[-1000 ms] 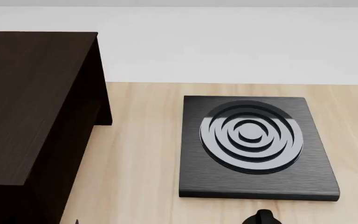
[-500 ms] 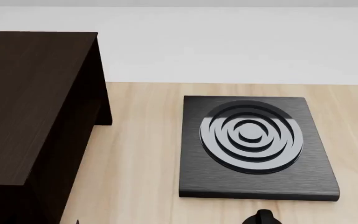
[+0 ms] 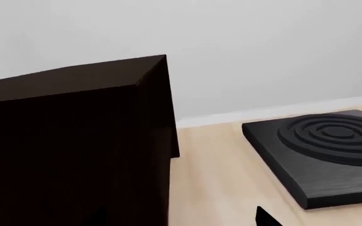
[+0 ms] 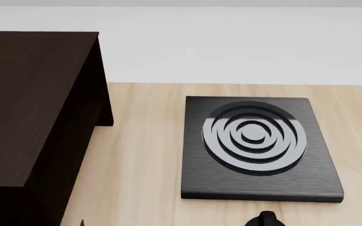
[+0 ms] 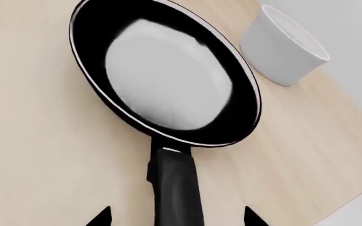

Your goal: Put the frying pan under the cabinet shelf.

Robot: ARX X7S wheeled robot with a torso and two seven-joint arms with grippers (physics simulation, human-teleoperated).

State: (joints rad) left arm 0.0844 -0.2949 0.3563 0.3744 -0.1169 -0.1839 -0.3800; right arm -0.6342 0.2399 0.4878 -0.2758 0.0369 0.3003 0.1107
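Note:
The frying pan [image 5: 168, 75] shows only in the right wrist view: round, glossy black, thin silvery rim, flat on the light wood table. Its long black handle [image 5: 175, 188] runs back between the two fingertips of my right gripper [image 5: 176, 219]. The jaws stand open, one on each side of the handle, with a gap on both sides. The dark brown cabinet shelf [image 4: 30, 103] stands at the table's left and fills the near side of the left wrist view [image 3: 74, 141]. One fingertip [image 3: 266, 219] of my left gripper shows, far off the middle; the other is lost against the dark cabinet.
A square black burner plate [image 4: 256, 141] with concentric rings lies right of the cabinet and also shows in the left wrist view [image 3: 325, 150]. A white round bowl [image 5: 282, 47] stands just beyond the pan. A dark tip of my left gripper [image 4: 266, 219] shows at the head view's lower left edge.
Almost nothing. The small dark tip at the head view's lower left edge has shifted very slightly to the right.

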